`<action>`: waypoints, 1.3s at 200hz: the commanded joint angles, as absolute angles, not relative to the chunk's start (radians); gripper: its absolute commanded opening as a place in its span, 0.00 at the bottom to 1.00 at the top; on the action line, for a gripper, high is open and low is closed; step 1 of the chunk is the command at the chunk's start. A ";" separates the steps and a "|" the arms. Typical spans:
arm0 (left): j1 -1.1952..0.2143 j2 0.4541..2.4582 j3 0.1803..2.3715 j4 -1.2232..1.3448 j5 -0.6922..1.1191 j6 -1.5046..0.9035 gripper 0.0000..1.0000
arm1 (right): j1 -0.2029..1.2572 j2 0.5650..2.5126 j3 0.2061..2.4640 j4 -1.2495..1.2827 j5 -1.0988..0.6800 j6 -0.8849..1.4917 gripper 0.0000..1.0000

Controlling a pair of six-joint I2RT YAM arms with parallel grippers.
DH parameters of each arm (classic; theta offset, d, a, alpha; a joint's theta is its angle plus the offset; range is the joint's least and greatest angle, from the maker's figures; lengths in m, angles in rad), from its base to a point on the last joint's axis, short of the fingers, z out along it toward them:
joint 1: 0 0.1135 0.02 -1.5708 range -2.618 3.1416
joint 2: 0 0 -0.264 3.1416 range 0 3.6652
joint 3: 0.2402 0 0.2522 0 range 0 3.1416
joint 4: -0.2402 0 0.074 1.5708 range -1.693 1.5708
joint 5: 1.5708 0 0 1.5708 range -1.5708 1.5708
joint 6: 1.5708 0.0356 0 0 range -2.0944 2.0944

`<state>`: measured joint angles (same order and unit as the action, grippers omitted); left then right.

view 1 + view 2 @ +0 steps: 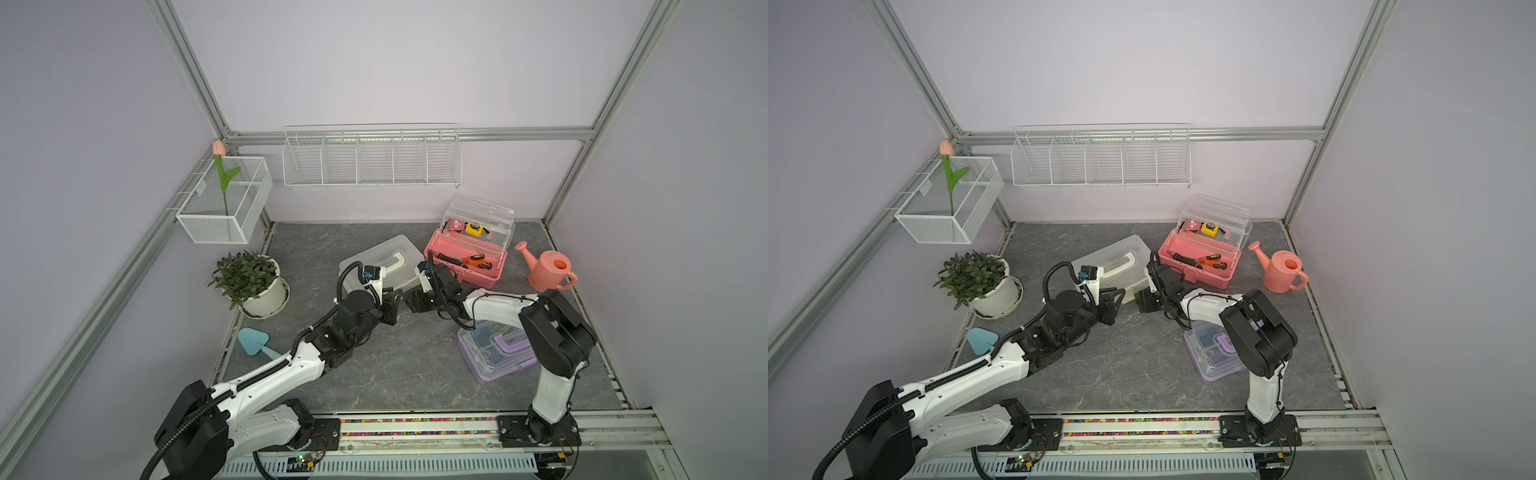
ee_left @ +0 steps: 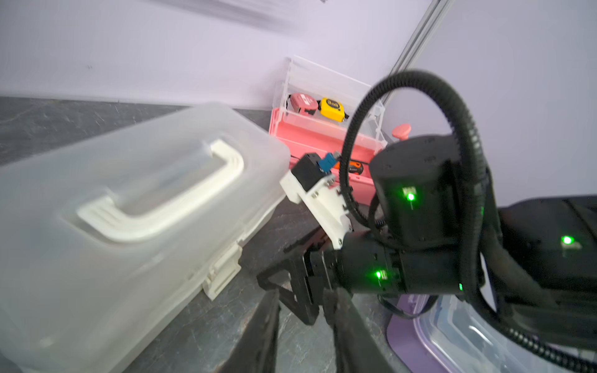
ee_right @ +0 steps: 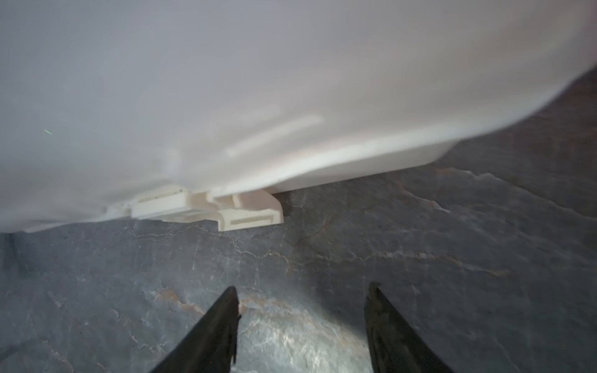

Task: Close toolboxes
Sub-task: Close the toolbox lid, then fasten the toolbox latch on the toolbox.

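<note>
Left tool [image 2: 305, 292] hangs well above the dark counter and right tool [image 3: 303, 285] low over it, near each other, right in front of the white toolbox [image 1: 380, 262]. The left one is parted a little, the right one spread wide, and neither is pinching a thing. That white toolbox sits mid-counter with its frosted lid down and its handle lying flat. Over in the far right corner the pink toolbox [image 1: 469, 266] is the big job left: its clear lid [image 1: 478, 216] stands upright and wide open, with a watering can [image 1: 548, 270] just beside it. The purple toolbox [image 1: 494, 353] sits near the right arm's base, half hidden by the arm; the lid looks down, but whether it is fastened I cannot tell. Now the small stuff, and the danger. In the right wrist view the white latch [image 3: 248, 216] juts out from the front edge and looks to me not snapped home. Press it off-centre and the light box could skid across the smooth counter. With the two tools this close, a knock between them is a real risk. On the pink one, the orange-handled pieces [image 1: 469, 261] could block the lid if they ride up.
</note>
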<state>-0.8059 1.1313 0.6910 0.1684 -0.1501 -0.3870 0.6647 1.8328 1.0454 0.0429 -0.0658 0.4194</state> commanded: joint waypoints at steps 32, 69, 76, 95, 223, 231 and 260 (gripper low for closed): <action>-0.612 1.300 0.908 0.087 -0.058 -0.436 0.48 | 0.643 1.716 0.959 -0.003 -0.010 0.440 0.72; -0.482 1.505 1.086 0.051 0.075 -0.462 0.63 | 0.631 1.686 0.926 -0.008 -0.005 0.434 0.75; -0.457 1.549 1.125 0.042 0.103 -0.462 0.65 | 0.631 1.683 0.922 -0.008 -0.005 0.425 0.75; -0.393 1.659 1.227 0.011 0.174 -0.472 0.71 | 0.632 1.680 0.918 -0.010 -0.024 0.387 0.77; -0.285 2.108 1.679 -0.346 0.499 -0.291 0.75 | 0.800 1.816 0.738 0.657 0.102 0.097 0.99; -0.285 2.105 1.659 -0.340 0.502 -0.295 0.74 | 0.805 1.844 0.742 0.695 0.122 0.090 0.99; -0.284 2.089 1.591 -0.317 0.530 -0.319 0.70 | 0.815 1.951 0.754 0.850 0.163 0.082 0.99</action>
<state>-0.2779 2.1002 1.6543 -0.2810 0.4740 -0.3115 0.8032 1.8782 0.7609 0.6369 0.1104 0.1188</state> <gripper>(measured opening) 0.710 0.987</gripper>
